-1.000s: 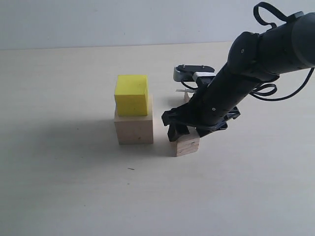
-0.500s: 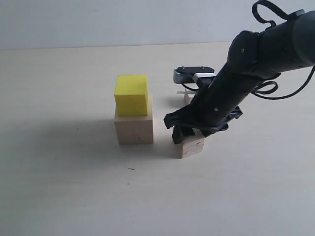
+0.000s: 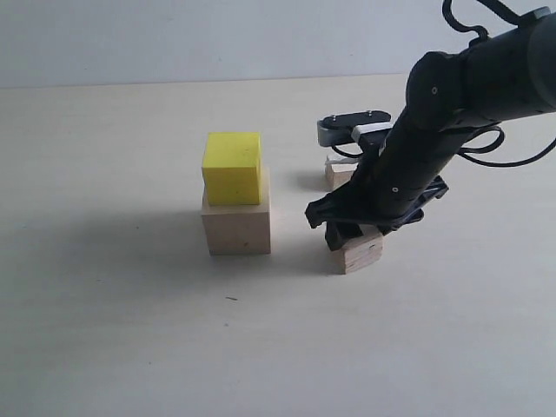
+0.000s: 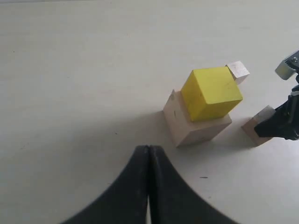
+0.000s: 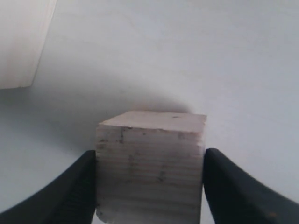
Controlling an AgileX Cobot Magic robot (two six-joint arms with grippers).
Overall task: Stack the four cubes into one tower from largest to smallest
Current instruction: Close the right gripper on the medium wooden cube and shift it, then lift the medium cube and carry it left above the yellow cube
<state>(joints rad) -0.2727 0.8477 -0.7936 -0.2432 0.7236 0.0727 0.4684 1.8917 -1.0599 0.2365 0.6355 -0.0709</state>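
Note:
The yellow cube [image 3: 232,167] sits on the largest pale wood cube [image 3: 236,228], a two-block tower left of centre; both also show in the left wrist view, yellow cube [image 4: 211,92] on pale cube [image 4: 189,130]. To their right, my right gripper [image 3: 352,234] is shut on the grainy wooden cube [image 3: 362,254], low at the table; the fingers press both its sides [image 5: 149,163]. Behind it stands the smallest pale cube [image 3: 340,175]. My left gripper [image 4: 149,148] is shut and empty, hovering apart from the tower.
The right arm [image 3: 452,113] slants down from the upper right, its cables looping above. A corner of the largest cube [image 5: 21,42] shows in the right wrist view. A small dark speck [image 3: 230,299] lies on the pale tabletop.
My right gripper has closed on the grainy cube and carried it to the right, away from the tower. The smallest cube behind it has come into fuller view.

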